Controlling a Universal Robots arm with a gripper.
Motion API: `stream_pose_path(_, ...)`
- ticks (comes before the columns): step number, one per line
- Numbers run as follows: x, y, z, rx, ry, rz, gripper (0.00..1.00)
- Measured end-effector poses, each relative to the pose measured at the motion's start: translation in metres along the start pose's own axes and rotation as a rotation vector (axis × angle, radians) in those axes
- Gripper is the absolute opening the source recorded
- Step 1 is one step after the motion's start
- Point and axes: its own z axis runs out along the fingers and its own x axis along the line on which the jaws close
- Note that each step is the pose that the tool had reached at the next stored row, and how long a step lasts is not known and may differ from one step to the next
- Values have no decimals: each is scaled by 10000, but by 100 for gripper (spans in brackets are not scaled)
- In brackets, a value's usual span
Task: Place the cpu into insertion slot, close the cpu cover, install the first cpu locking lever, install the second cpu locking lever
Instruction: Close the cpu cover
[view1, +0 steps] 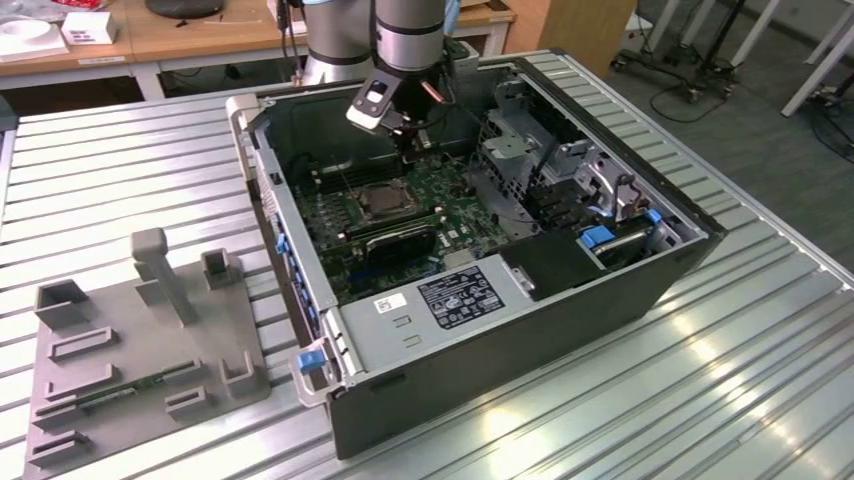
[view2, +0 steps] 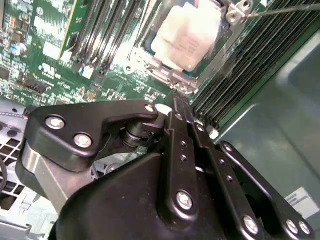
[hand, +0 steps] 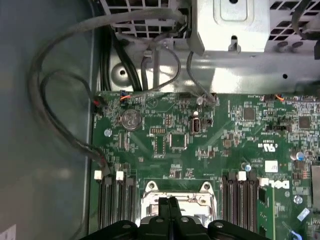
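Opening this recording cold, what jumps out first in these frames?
An open computer case lies on the slatted table, with the arm's shut claw hanging inside over the green motherboard. Just beyond it, the cpu shows pale in the insertion slot. A grey fixture tray sits at the exterior view's left.

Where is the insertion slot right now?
In the exterior view, the insertion slot sits mid-board beneath the pincer; in the first wrist view, memory slots flank it.

The pale square cpu (view2: 187, 32) lies flat inside the silver-rimmed insertion slot (view2: 161, 75).
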Motion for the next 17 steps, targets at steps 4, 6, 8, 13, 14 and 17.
stream_pose_path(4, 0, 0, -1, 1, -6, -2, 10)
stream_pose_path(6, 0, 0, -1, 3, -8, -2, 10)
stream_pose_path(8, 0, 0, -1, 5, -8, -1, 10)
stream_pose_path(13, 0, 0, -1, 7, -8, -1, 10)
stream_pose_path(14, 0, 0, -1, 8, -7, -1, 10)
stream_pose_path(17, 1, 1, 3, 153, -4, 1, 10)
